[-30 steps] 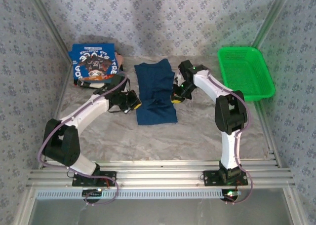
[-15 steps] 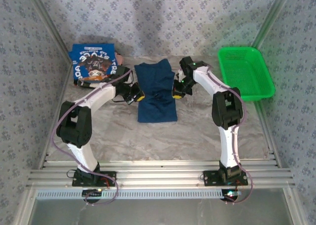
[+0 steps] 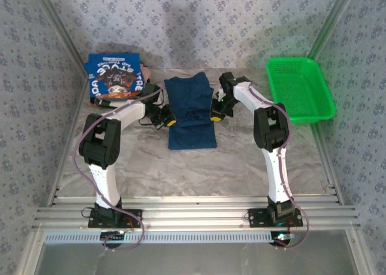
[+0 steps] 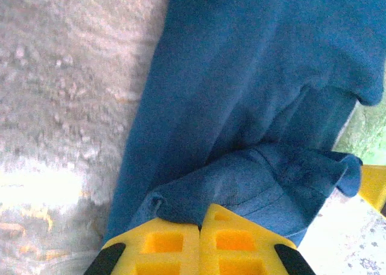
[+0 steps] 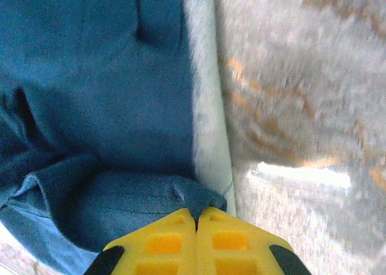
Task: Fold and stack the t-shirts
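The left pincer (image 3: 170,122) and right pincer (image 3: 214,117) pinch opposite edges of the navy t-shirt (image 3: 190,136) at mid bench (image 3: 241,160); the printed blue t-shirt (image 3: 113,76) lies far left. Uneven pulls could slip a hem and collapse the fold.

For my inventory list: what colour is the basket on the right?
The basket is bright green, seen best in the top external view.
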Robot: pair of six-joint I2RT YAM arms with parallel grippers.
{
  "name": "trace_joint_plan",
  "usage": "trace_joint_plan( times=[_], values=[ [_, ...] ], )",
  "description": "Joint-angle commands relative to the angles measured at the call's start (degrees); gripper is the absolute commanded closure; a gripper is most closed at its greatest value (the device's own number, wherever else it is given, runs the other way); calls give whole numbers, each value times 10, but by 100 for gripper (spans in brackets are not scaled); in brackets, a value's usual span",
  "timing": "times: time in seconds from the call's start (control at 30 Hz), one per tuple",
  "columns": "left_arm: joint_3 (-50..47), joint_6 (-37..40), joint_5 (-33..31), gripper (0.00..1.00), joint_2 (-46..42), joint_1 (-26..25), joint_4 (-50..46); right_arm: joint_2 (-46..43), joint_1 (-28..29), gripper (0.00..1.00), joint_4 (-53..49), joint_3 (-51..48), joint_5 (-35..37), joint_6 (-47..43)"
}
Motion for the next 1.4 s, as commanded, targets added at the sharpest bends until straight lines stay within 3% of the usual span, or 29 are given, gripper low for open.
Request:
trace_joint_plan(
  times=[0.0, 0.03, 0.1, 0.13, 0.3, 0.43, 0.53, 0.6, 0.7, 0.8, 1.1, 1.37],
  values=[
    [40, -7, 14, 80, 4, 13, 48, 27, -22, 83, 38, 40, -51, 43],
    [59, -5, 15, 70, 2, 13, 42, 25, -28, 77, 66, 40, -82, 57],
    [94, 1, 11, 60, -9, 13, 21, 11, -41, 60, 113, 39, -128, 83],
    [105, 3, 8, 56, -20, 13, 14, -1, -46, 57, 123, 39, -130, 89],
    [82, -2, -19, 42, -113, 13, -15, -89, -56, 49, 128, -7, -133, 69],
    [6, 0, -34, 39, -193, -1, -38, -170, -51, 54, 138, -124, -126, 57],
    [-62, 0, -42, 45, -230, -24, -51, -217, -39, 73, 196, -236, -136, 78],
    [-105, -13, -39, 59, -235, -38, -35, -228, -29, 87, 242, -297, -143, 93],
    [-138, -30, -32, 80, -215, -49, -4, -214, -22, 95, 295, -337, -155, 129],
    [-124, -28, -29, 89, -172, -57, 9, -181, -11, 98, 320, -324, -158, 135],
    [28, -6, -23, 89, 2, -45, 1, -71, -20, 99, 332, -218, -139, 164],
    [164, 23, -35, 79, 91, -9, -44, -30, -43, 89, 340, -147, -137, 183]
  ],
)
